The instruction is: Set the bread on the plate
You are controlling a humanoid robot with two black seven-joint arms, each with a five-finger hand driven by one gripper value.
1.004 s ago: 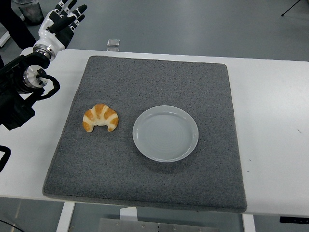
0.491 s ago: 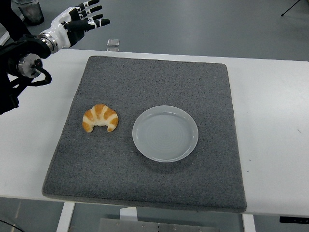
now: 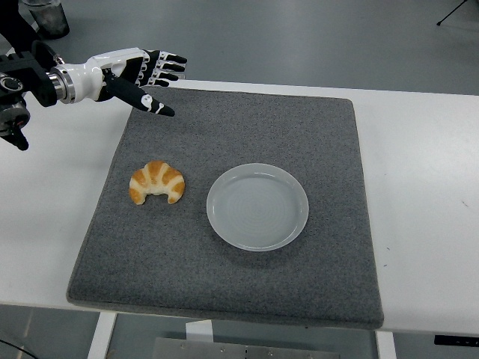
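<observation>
A golden croissant lies on the left part of a grey mat. A white round plate sits on the mat just right of the croissant, with nothing on it. My left hand comes in from the upper left and hovers over the mat's far left corner, well beyond the croissant. Its fingers are spread and it holds nothing. My right arm is out of view.
The mat covers most of the white table. A small grey object lies at the table's far edge behind the hand. A dark container stands on the floor at the top left.
My left arm has swung from the left edge in over the table's far left. The hand has turned from pointing up to reaching right, fingers spread. Croissant and plate have not moved.
</observation>
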